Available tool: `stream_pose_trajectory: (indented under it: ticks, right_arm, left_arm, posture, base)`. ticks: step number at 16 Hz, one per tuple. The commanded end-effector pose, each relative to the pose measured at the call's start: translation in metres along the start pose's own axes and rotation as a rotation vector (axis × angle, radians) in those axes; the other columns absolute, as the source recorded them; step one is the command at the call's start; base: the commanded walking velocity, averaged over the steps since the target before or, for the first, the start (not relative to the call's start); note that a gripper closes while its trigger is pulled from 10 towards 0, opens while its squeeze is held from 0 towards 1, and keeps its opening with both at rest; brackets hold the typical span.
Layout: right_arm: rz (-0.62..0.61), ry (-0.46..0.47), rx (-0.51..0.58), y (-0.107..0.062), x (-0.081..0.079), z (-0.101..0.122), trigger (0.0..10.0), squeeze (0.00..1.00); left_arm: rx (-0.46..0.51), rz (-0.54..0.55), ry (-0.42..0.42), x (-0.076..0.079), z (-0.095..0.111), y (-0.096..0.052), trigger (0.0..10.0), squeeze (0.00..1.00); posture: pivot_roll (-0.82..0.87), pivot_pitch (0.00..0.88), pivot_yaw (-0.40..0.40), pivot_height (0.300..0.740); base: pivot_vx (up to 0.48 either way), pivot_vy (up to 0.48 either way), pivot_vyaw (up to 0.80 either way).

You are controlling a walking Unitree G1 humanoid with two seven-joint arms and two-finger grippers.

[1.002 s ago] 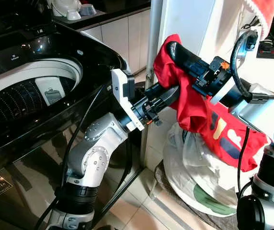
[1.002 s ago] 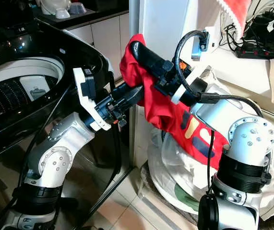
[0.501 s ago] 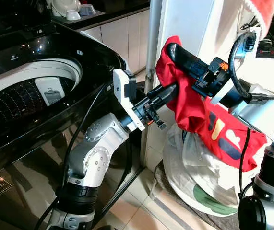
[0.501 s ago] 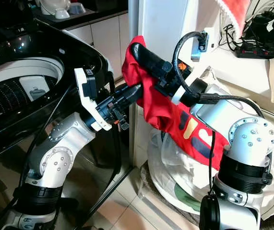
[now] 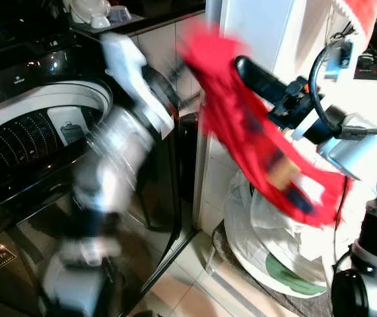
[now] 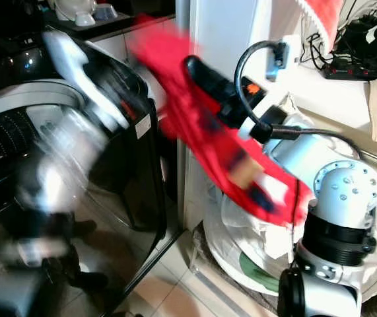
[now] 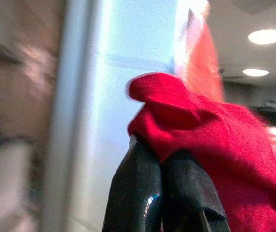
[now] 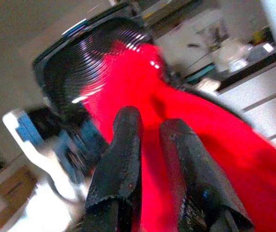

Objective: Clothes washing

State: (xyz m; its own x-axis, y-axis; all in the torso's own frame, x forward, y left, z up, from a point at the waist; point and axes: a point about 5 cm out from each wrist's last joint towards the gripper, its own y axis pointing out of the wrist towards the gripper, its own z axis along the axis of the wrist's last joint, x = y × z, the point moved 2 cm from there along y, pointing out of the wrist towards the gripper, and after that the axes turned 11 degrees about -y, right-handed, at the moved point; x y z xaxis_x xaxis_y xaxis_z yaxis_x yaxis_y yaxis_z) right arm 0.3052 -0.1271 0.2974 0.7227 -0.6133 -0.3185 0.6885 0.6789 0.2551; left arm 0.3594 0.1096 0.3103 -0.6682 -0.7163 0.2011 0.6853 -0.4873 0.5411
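Black glossy top-loading washing machine (image 5: pixel 36 165) open on the robot's left, ribbed drum exposed, with a small white label low on its front too blurred to read. Stretched in the air beside it, a soft red printed cotton garment (image 5: pixel 241 142): light, limp, likely to slide and sag, best taken by a bunched edge. Pinched in the left gripper (image 7: pixel 164 193), fingers together on a fold; draped past the right gripper (image 8: pixel 150 169), fingers slightly apart, grip unclear.
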Motion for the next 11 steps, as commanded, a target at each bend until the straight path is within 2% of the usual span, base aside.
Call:
stream_pose_trajectory:
  ticks: [1, 2, 3, 4, 5, 6, 7, 8, 10, 11]
  right_arm:
    - [-0.008, -0.042, 0.024, -0.001, -0.002, 0.007, 10.0, 0.0]
    - [-0.007, -0.068, 0.019, -0.003, -0.003, 0.006, 10.0, 0.0]
    - [-0.005, -0.078, 0.014, -0.003, -0.003, 0.005, 10.0, 0.0]
    - [0.0, -0.09, 0.004, -0.004, -0.005, 0.002, 10.0, 0.0]
    - [0.001, -0.094, 0.001, -0.005, -0.006, 0.001, 10.0, 0.0]
    - [-0.003, -0.11, -0.012, -0.005, -0.006, -0.003, 10.0, 0.0]
    - [-0.006, -0.117, -0.018, -0.005, -0.006, -0.005, 10.0, 0.0]
    - [-0.01, -0.134, -0.041, -0.005, -0.006, -0.01, 10.0, 0.0]
    - [-0.014, -0.164, -0.088, -0.005, -0.006, -0.018, 10.0, 0.0]
    - [-0.017, -0.195, -0.143, -0.007, -0.007, -0.027, 10.0, 0.0]
  left_arm:
    - [0.056, 0.076, 0.117, -0.018, 0.024, 0.005, 0.0, 0.0]
    - [0.095, 0.155, 0.324, -0.036, 0.057, 0.012, 0.0, 0.0]
    - [0.109, 0.21, 0.498, -0.046, 0.08, 0.015, 0.0, 0.0]
    - [0.151, 0.308, 0.765, -0.059, 0.123, 0.018, 0.0, 0.0]
    - [0.171, 0.342, 0.849, -0.063, 0.138, 0.018, 0.0, 0.0]
    - [0.159, 0.393, 0.993, -0.071, 0.157, 0.019, 0.0, 0.0]
    - [0.132, 0.402, 1.026, -0.075, 0.158, 0.019, 0.0, 0.0]
    - [-0.013, 0.414, 1.063, -0.089, 0.139, 0.018, 0.0, 0.0]
    - [-0.286, 0.473, 1.122, -0.117, 0.1, 0.005, 0.0, 0.0]
    - [-0.518, 0.558, 1.2, -0.142, 0.078, -0.016, 3.8, 0.0]
  posture:
    - [-0.03, 0.0, 0.053, 0.74]
    - [-0.03, 0.0, 0.057, 0.74]
    - [-0.03, 0.0, 0.06, 0.74]
    - [-0.03, 0.0, 0.063, 0.74]
    - [-0.02, 0.0, 0.069, 0.74]
    - [-0.02, 0.0, 0.075, 0.74]
    - [-0.02, 0.0, 0.075, 0.74]
    - [-0.03, 0.0, 0.08, 0.74]
    - [-0.03, 0.0, 0.083, 0.74]
    - [-0.04, 0.0, 0.085, 0.74]
  base:
    - [0.0, 0.0, 0.0]
    - [0.0, 0.0, 0.0]
    - [0.0, 0.0, 0.0]
    - [0.0, 0.0, 0.0]
    - [0.0, 0.0, 0.0]
    - [0.0, 0.0, 0.0]
    - [0.0, 0.0, 0.0]
    - [0.0, 0.0, 0.0]
    - [0.0, 0.0, 0.0]
    - [0.0, 0.0, 0.0]
